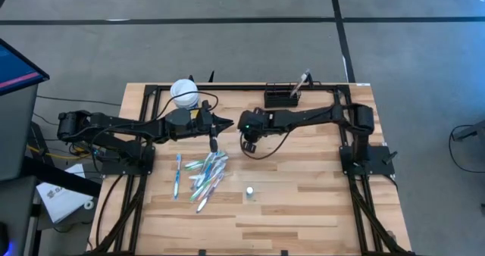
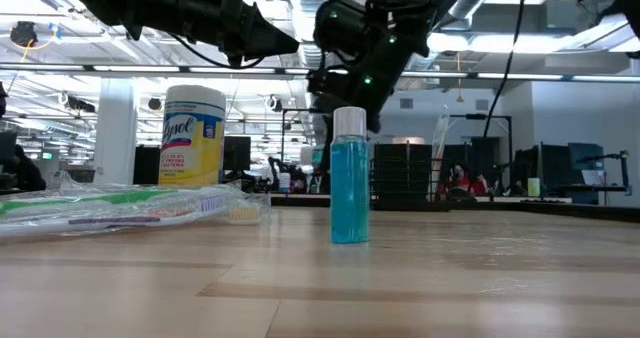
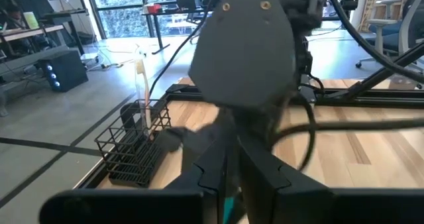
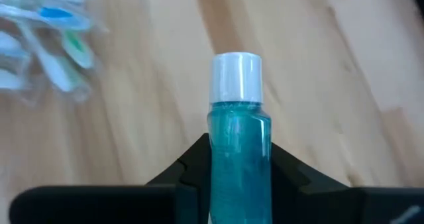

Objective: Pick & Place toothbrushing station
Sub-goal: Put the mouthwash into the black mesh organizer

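While a teal bottle (image 4: 238, 128) is pinched in the narrowly parted right claw (image 4: 238, 163), left claw (image 3: 227, 159) shut and empty, black mesh caddy (image 1: 281, 99) at the table's (image 1: 303, 207) far edge, shown by high, left wrist and low views.

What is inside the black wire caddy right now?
One toothbrush stands tilted in the caddy, its head above the rim. The mesh compartments visible in the left wrist view look otherwise empty; the right arm covers the caddy's far end there.
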### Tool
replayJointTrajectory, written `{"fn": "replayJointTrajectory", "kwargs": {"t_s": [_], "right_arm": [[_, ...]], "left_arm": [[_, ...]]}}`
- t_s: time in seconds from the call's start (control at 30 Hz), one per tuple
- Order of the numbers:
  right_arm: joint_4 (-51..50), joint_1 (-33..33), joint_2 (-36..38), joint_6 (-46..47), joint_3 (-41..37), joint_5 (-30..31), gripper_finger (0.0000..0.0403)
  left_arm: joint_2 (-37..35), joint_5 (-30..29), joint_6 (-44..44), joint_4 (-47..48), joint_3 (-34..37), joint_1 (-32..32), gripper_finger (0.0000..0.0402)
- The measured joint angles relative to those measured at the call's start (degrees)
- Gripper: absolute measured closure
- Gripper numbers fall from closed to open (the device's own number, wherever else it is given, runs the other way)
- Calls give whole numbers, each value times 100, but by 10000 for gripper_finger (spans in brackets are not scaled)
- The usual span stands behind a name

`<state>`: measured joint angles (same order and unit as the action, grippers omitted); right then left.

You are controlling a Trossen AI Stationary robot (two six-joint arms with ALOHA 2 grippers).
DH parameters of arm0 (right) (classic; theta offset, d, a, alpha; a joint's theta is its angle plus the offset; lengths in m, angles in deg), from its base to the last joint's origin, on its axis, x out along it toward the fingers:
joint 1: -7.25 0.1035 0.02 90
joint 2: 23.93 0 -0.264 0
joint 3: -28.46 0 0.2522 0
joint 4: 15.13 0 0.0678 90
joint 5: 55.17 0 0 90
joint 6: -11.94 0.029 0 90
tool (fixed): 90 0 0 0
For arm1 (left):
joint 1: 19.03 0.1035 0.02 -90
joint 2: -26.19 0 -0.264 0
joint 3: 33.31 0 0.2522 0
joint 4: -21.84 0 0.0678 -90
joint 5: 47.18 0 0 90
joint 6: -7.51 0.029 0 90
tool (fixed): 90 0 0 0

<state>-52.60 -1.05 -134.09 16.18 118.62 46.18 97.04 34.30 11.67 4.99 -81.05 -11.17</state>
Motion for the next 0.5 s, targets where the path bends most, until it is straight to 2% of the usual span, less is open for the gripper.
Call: {"fn": "replayJointTrajectory", "kwargs": {"t_s": [0.13,0.5], "right_arm": [[252,-169,454,11,-455,75,321],[2013,-747,1909,88,-2096,79,321]], "left_arm": [[0,-1,0,13,0,0,370],[0,-2,0,13,0,11,370]]}}
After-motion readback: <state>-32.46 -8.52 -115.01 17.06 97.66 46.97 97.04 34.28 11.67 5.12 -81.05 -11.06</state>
